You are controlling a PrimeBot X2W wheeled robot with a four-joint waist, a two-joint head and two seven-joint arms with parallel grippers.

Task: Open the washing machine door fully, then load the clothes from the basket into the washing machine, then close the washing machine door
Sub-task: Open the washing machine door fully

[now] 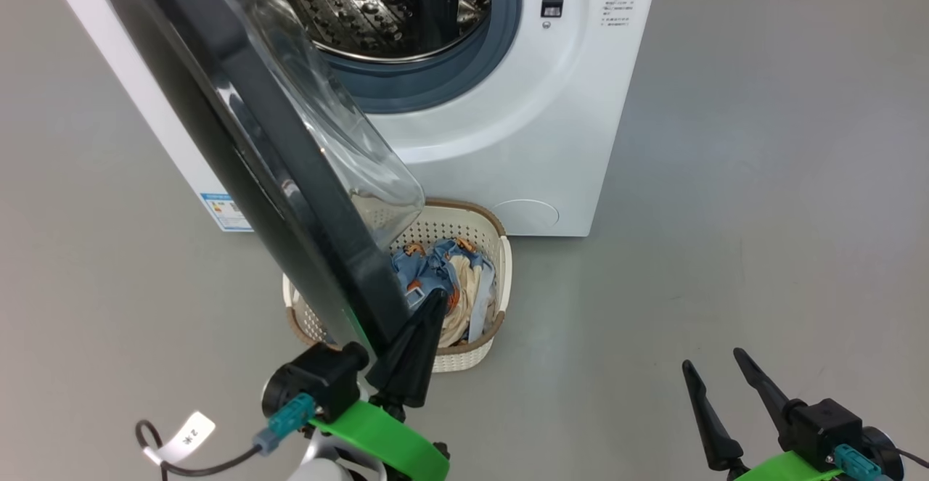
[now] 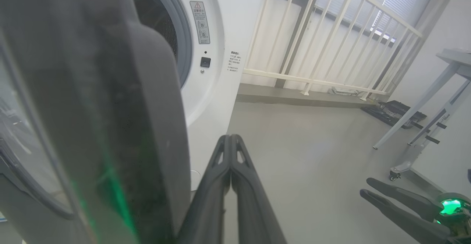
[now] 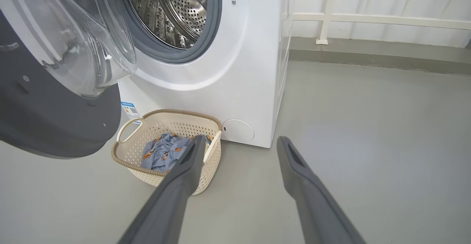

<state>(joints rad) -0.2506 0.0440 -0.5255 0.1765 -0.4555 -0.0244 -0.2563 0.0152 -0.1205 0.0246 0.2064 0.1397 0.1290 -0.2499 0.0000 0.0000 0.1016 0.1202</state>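
On the left, door [image 1: 239, 140] swung open above basket [image 1: 464, 218], left gripper [image 1: 437, 296] just beside door's edge, jaws pressed together, clothes [image 1: 435, 267] lying in basket on floor before washer [image 1: 522, 140], right gripper [image 1: 713, 360] at lower right, jaws spread apart.

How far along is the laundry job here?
Done: the washing machine door is swung out, baring the drum. In hand: the shut left gripper sits beside the door's edge, perhaps to push it wider. Left: the clothes lie in the basket; the right gripper hangs open; door closing remains.
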